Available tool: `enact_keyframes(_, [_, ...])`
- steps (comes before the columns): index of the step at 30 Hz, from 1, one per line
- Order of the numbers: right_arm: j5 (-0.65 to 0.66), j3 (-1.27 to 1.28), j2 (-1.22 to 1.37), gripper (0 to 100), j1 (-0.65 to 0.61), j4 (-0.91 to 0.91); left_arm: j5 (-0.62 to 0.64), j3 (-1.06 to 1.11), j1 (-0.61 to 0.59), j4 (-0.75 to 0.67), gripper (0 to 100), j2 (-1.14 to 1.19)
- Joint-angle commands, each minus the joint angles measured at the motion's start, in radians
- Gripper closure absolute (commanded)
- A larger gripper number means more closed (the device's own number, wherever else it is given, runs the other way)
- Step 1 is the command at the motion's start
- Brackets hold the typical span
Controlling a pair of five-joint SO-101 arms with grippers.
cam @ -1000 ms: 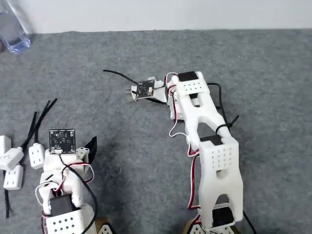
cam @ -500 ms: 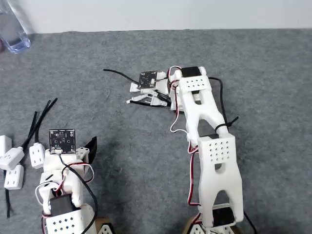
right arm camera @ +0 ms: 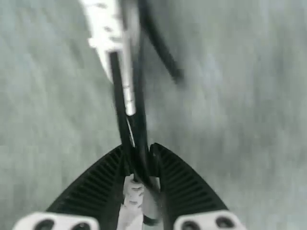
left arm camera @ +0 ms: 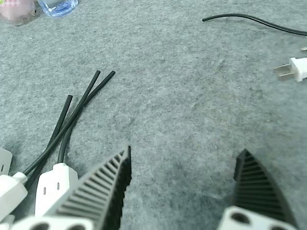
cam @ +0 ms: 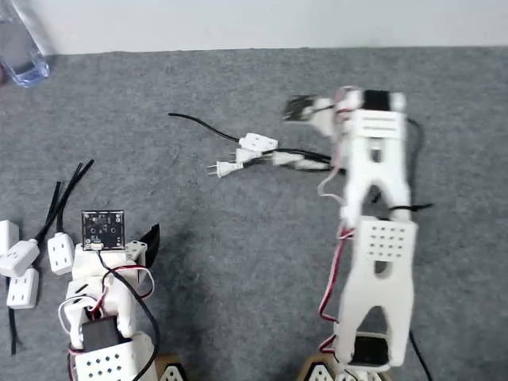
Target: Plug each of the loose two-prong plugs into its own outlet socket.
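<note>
A: Where do the plugs (cam: pixel 258 144) lie?

B: Bunched near the middle of the tabletop (cam: pixel 238 270), prongs turned toward the left side. Three sockets (cam: pixel 60 253) sit at the left edge, just beside the left arm and well apart from the plugs; another lies among the plugs.

A: And the right gripper (right arm camera: pixel 141 154)?

B: Its fingers are pinched narrow on the black cords (right arm camera: pixel 120 103), with a bit of white plug body caught between them. It looks like more than one cord is in the pinch.

A: So which step is this?

B: Probably pulling what it holds out of the bunch, toward the right. A hold on cords will drag plugs, but it cannot steer prongs.

A: What would do it well?

B: The robot should bring them near the sockets, set them down, and take one plug by its white body, prongs pointing out past the fingertips. Then it can line the two prongs up with the slots and push straight in.

A: And the left gripper (left arm camera: pixel 184 158)?

B: Its fingers stand wide and empty, low over the tabletop with three sockets just beside them. It is well placed to pin one socket so it does not slide under the push.

A: Main risk?

B: Tangled cords pulling a second plug along, or the socket skating on the felt.
</note>
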Motion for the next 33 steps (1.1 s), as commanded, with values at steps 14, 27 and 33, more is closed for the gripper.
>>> enact_keyframes(14, [0.250,-0.233,-0.031,99.0,0.585,0.090,-0.008,-0.005,0.025,0.002,68,-0.011])
enact_keyframes(27, [0.391,-0.236,-0.007,98.6,0.792,0.073,-0.008,-0.005,0.025,0.003,68,-0.011])
enact_keyframes(33, [0.371,-0.235,0.053,94.9,0.722,0.077,-0.008,-0.005,0.025,0.003,68,-0.011])
